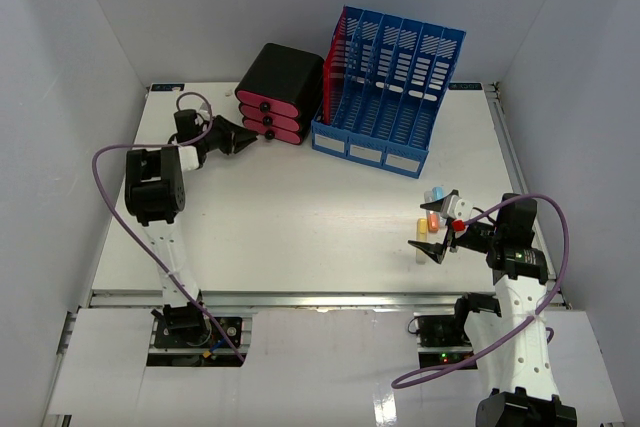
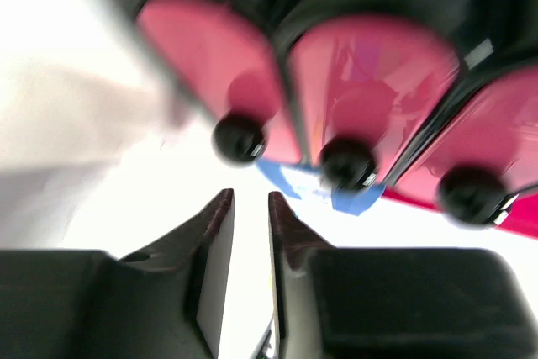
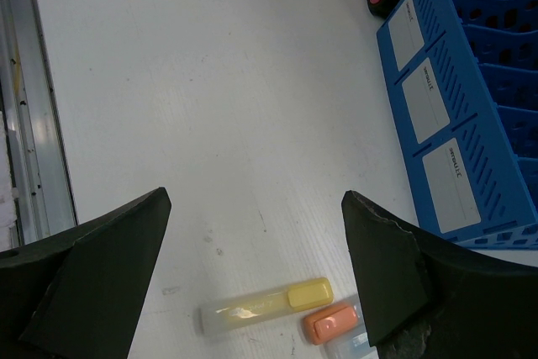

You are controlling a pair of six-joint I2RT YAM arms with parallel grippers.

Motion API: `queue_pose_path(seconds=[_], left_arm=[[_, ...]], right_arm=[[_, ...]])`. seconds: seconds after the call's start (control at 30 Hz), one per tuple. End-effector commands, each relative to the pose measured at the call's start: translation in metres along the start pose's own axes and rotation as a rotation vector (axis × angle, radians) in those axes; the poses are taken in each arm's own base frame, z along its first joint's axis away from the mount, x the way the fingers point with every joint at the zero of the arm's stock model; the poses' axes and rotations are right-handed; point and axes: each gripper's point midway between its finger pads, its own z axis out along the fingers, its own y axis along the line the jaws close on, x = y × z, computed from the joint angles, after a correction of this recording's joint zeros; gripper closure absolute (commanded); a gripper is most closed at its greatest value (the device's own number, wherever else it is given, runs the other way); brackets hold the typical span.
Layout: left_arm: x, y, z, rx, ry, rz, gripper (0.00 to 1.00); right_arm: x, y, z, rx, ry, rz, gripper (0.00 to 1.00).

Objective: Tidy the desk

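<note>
White rectangular table (image 1: 300,217) w/ metal rail edges, seen from above; it fills the middle of the view btwn grey walls, w/ the two arm bases at its near edge.

At the far left, the left hand (image 2: 250,199) faces a black drawer unit w/ pink fronts (image 1: 280,92). Its jaws are almost together, a thin slit btwn them, gripping nothing. At the near right, the right hand (image 3: 255,199) hangs spread wide & empty above a cluster of highlighters.

Probable step: open a drawer, then bring pens over. To do it well, the left hand should centre its slit on one round black knob (image 2: 238,139), widen enough to straddle it, clamp, then pull straight out so the unit doesn't skid. The right hand should drop across the barrel of the yellow highlighter (image 3: 265,304), which lies outermost, w/out nudging the orange highlighter (image 3: 330,324) just beside it.

Counts: 1 drawer unit w/ 3 drawers & 3 knobs; 1 blue slotted plastic file rack (image 1: 390,87) w/ 3 front labels; 3 highlighters: yellow, orange, and a blue highlighter (image 1: 437,193).
</note>
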Motion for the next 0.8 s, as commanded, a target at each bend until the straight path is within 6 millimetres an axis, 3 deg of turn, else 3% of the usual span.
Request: queue_pose_path(seconds=[0.0, 0.27, 0.43, 0.63, 0.77], left_arm=[[0.003, -0.035, -0.019, 0.121, 0.022, 0.111, 0.63], [0.013, -0.015, 0.002, 0.135, 0.091, 0.099, 0.49], [0.018, -0.006, 0.018, 0.138, 0.111, 0.072, 0.48], [0.010, -0.004, 0.029, 0.141, 0.095, 0.071, 0.48], [0.004, -0.012, 0.038, 0.156, 0.096, 0.080, 0.47]], right_arm=[[-0.006, 0.000, -0.001, -0.001, -0.016, -0.015, 0.11], [-0.005, -0.001, -0.001, 0.001, -0.013, -0.017, 0.11], [-0.004, -0.002, -0.001, 0.003, -0.009, -0.015, 0.11], [-0.003, -0.002, -0.001, 0.001, -0.008, -0.011, 0.11], [-0.003, -0.002, -0.001, 0.001, -0.007, -0.008, 0.11]])
